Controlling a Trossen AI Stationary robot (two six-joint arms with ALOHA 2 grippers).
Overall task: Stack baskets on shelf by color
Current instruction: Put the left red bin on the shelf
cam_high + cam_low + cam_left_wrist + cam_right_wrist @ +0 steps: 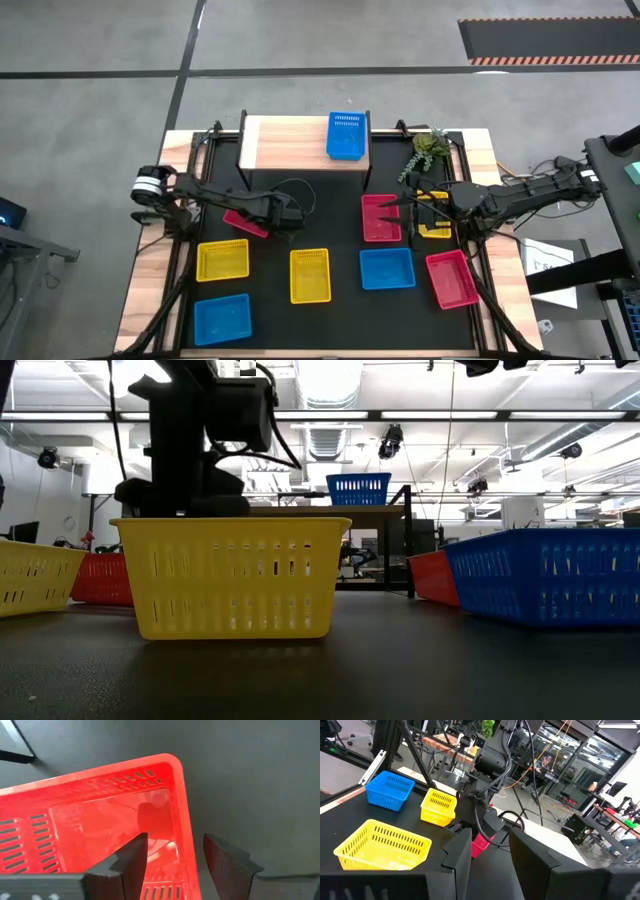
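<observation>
Fingers (135, 865) of left gripper (172, 862) straddling red basket (100, 820) wall, not yet gripping, basket flat on table, short of shelf (285, 145); right gripper (490, 855) parted, idle.

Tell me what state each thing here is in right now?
Left gripper: at the red basket's wall.
Red basket: flat on the table, at the left gripper.
Right gripper: open, empty, above the table.
Blue basket: upright on the shelf, at one end.
Shelf: holds that one basket only.
Other baskets: upright on the table, none stacked.
</observation>
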